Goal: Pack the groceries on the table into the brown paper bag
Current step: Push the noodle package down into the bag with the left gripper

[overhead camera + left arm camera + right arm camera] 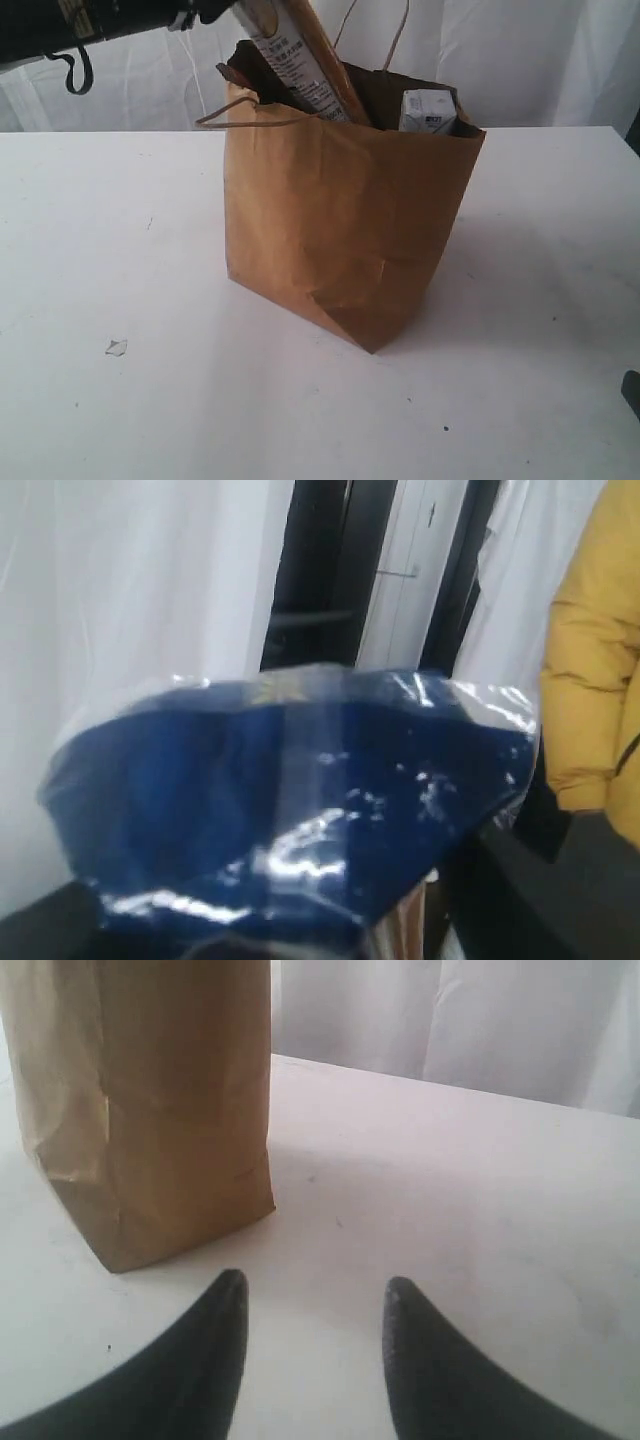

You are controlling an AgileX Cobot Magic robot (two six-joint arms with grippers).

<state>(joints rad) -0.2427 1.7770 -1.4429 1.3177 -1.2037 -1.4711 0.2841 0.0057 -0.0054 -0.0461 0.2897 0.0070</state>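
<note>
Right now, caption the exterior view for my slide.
Tall crinkled brown paper bag on the white table, a long noodle packet and small white-blue carton poking out.

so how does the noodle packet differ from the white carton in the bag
The noodle packet is long and leans, rising far above the rim of the brown paper bag; the carton is short, boxy and barely peeks over it. The noodle packet stands at the opening's left in the exterior view, the carton at its right. Both are in the bag.
</note>
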